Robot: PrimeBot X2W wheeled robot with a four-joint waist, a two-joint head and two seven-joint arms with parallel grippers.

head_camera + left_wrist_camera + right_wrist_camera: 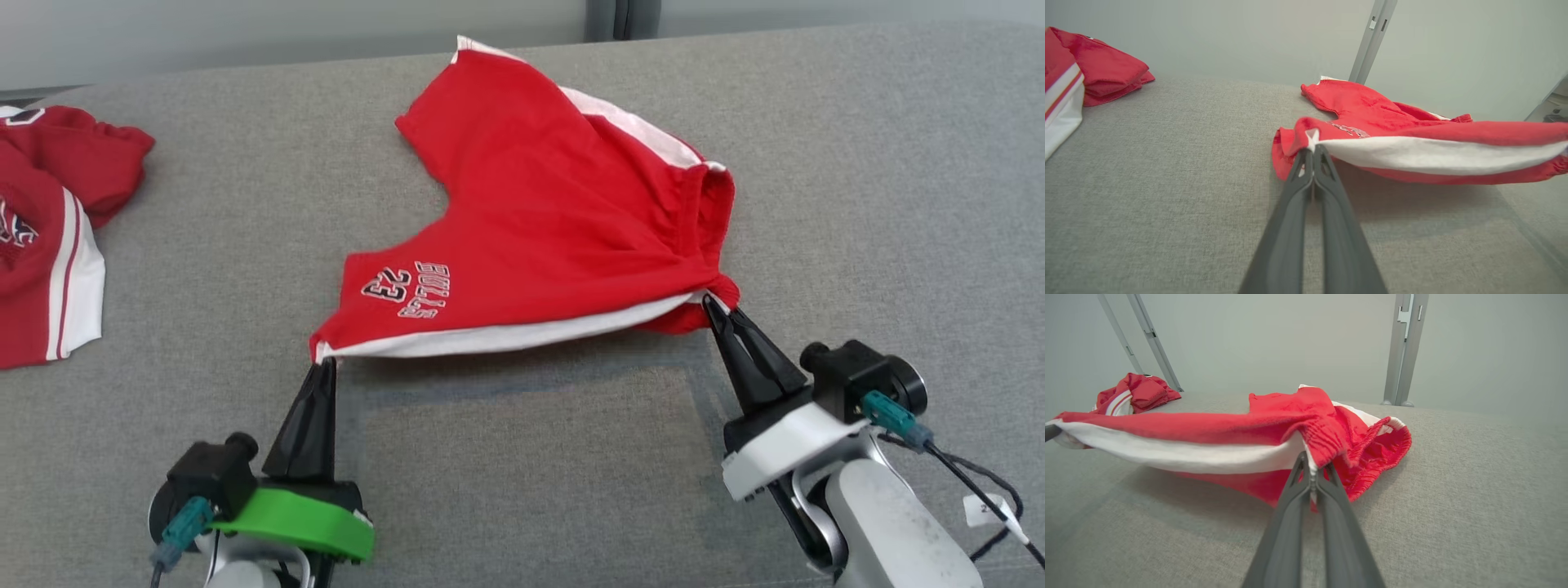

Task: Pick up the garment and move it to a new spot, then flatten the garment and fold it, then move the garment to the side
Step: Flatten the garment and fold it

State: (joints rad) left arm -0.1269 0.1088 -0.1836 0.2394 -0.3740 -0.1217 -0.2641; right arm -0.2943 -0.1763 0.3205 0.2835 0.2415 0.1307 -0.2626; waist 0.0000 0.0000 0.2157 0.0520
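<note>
The garment is a pair of red shorts with white side stripes and a "23" print, spread across the middle of the grey cushion. My left gripper is shut on its near left corner, at the leg hem. My right gripper is shut on the near right corner, at the elastic waistband. The near white-striped edge hangs stretched between the two, lifted off the surface, while the far part lies on the fabric. In the left wrist view the garment meets the left gripper; in the right wrist view the garment meets the right gripper.
A second red and white garment lies crumpled at the far left of the grey cushion. A pale wall with metal rails stands behind the cushion. Bare cushion stretches in front of and to the right of the shorts.
</note>
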